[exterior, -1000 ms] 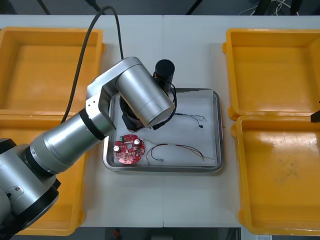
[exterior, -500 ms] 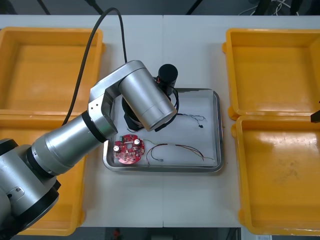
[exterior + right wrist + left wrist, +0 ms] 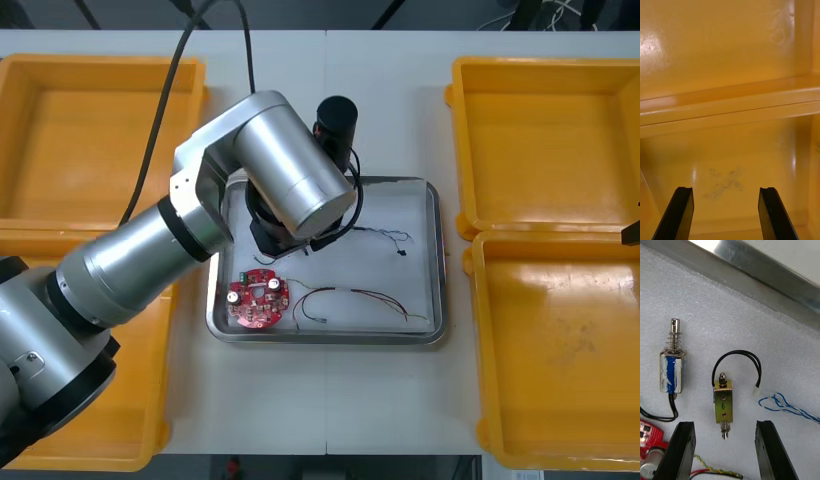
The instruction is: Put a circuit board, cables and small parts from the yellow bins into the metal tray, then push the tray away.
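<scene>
While both are spread, left gripper (image 3: 724, 425) overhangs the tray (image 3: 763, 268) (right gripper (image 3: 726, 190), a bin (image 3: 726, 52)).

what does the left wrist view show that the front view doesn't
Left wrist view adds: a blue-wrapped small metal part with a spring, a brass-coloured small metal part with a black wire loop, and the open left gripper flanking the brass one's end. Front view adds: four rectangular yellow bins and the silver left arm covering those parts. Shared: the shiny metal tray, the round red circuit board, the red and yellow cable. Elsewhere, the right gripper hangs open over a bin.
</scene>
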